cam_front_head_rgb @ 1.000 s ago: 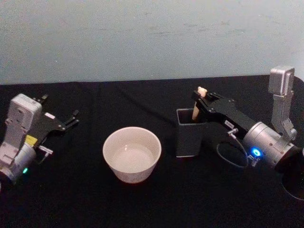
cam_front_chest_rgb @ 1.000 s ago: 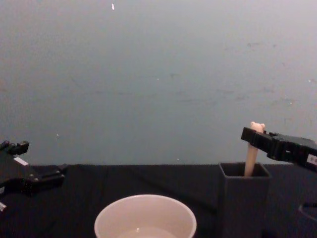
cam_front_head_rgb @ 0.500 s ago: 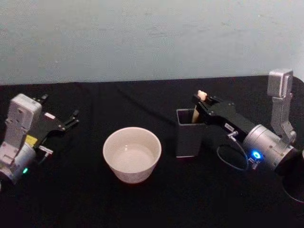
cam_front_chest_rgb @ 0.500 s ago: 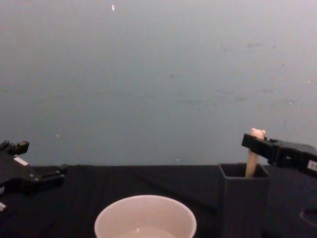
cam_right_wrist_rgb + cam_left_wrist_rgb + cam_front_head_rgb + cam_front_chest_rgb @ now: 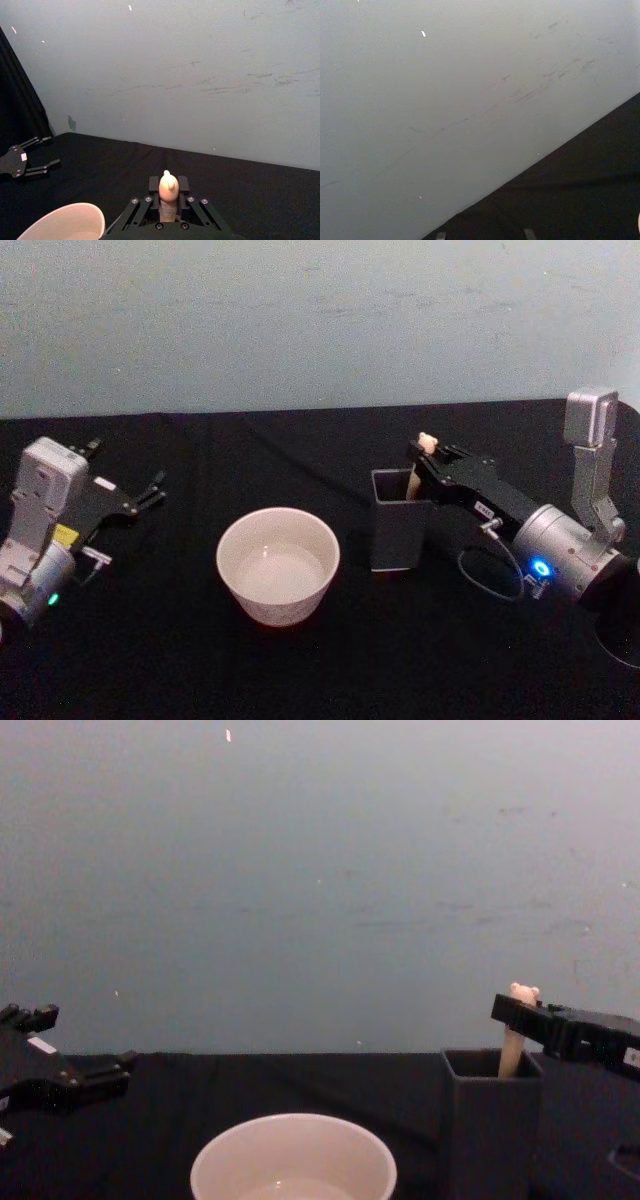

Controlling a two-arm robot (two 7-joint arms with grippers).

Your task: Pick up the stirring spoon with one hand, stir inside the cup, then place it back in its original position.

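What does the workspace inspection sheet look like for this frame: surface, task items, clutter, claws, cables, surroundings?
Surface: black cloth-covered table.
Stirring spoon: upright in the dark grey holder, bear-head top above the rim.
Cup: upright, to the robot's left of the holder, apart from it.
Clutter: nothing seen.
Right claw: shut on the spoon's handle, above the holder.
Left claw: open, parked far left, away from the cup.
Cables: a thin dark loop at the right wrist.
Surroundings: plain pale wall with scuff marks.
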